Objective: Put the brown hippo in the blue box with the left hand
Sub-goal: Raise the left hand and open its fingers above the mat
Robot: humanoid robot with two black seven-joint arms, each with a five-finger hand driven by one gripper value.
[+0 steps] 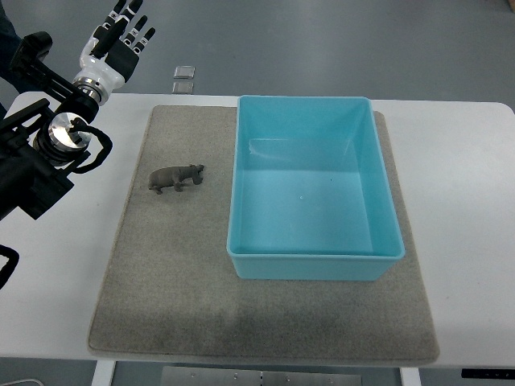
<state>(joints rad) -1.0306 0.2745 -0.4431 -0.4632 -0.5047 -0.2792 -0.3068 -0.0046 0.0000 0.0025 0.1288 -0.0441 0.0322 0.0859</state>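
A small brown hippo (175,178) stands on its feet on the grey mat (161,281), head toward the right, just left of the blue box (312,265). The box is a light blue rectangular bin with nothing inside. My left hand (122,39) is raised at the top left, beyond the table's far edge, with fingers spread and holding nothing. It is well up and left of the hippo. The right arm does not show.
The mat covers most of the white table (459,161). Two small square floor plates (183,79) lie beyond the far table edge. My left arm's black links and cables (40,161) hang over the table's left end.
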